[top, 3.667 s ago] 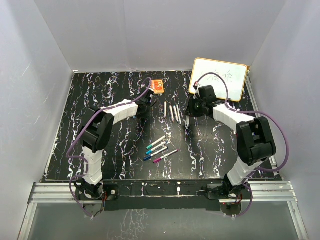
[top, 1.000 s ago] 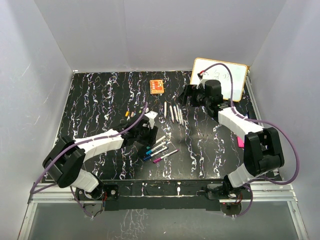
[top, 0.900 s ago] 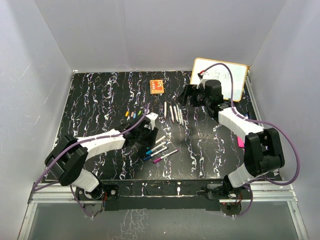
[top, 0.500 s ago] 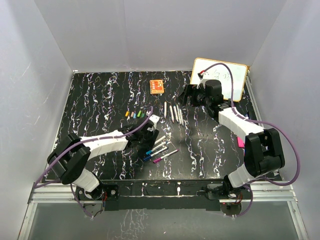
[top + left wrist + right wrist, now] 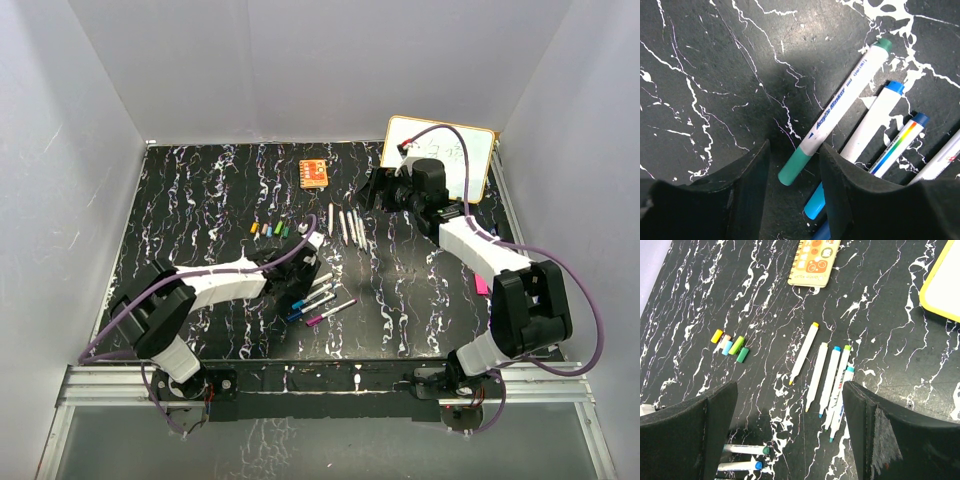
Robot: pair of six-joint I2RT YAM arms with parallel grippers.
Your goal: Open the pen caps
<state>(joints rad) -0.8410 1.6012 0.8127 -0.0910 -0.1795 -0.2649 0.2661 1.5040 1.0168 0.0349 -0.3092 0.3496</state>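
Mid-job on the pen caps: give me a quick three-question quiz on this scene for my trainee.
1. True or false: the right hand is holding a pen.
2. What colour is the cap between the jaws of the left hand? A yellow, B teal, C magenta.
3. Fill in: in the right wrist view, ___ loose caps lie clustered left of the uncapped pens.
Key: 1 false, its jaws are open and empty; 2 B; 3 five.
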